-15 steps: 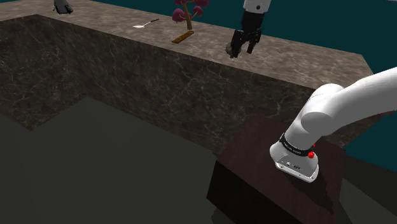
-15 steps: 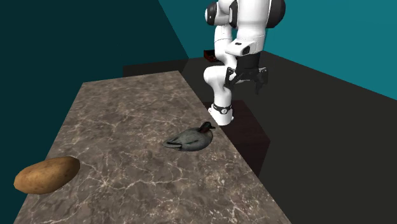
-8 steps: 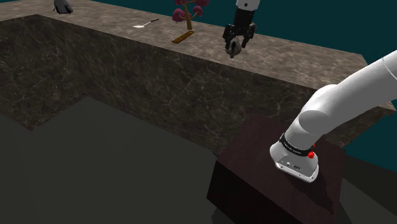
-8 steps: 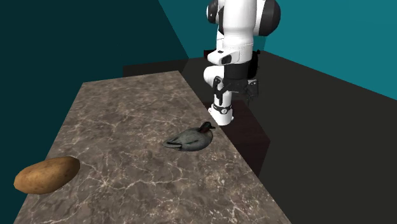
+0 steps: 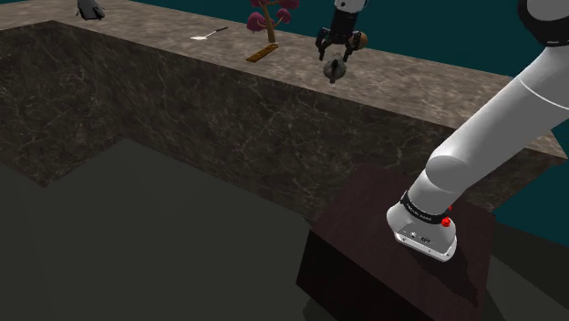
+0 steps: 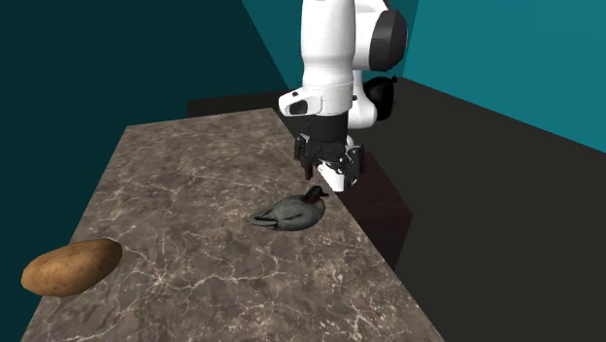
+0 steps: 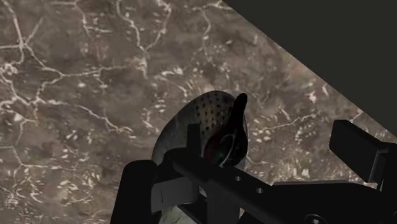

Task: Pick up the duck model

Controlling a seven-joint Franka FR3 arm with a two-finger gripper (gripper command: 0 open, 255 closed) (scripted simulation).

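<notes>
The duck point(image 6: 289, 211) lies on the table point(image 6: 194, 175), close to the edge that faces the arm's stand; its body is grey and its head is darker. In the second exterior view its long axis runs from the tail at the left to the head at the right, a little slanted, and the head end is the one nearer to the arm. The pincer point(image 6: 325, 177) hangs just above this head end and points down, so the duck is below it and a little toward the tail side. The middle of the body is not yet under the pincer. In the wrist view the two fingers point(image 7: 137, 184) stand wide apart, released, with the duck's head between them and the body nearer to one finger. They hold nothing, and I judge that they do not touch the duck, though one finger covers part of the body there. For the grasp, the pincer probably needs to shift a little along the body, go lower, and close across the short axis. A potato point(image 6: 70, 267) lies well apart, toward the table's other end.
</notes>
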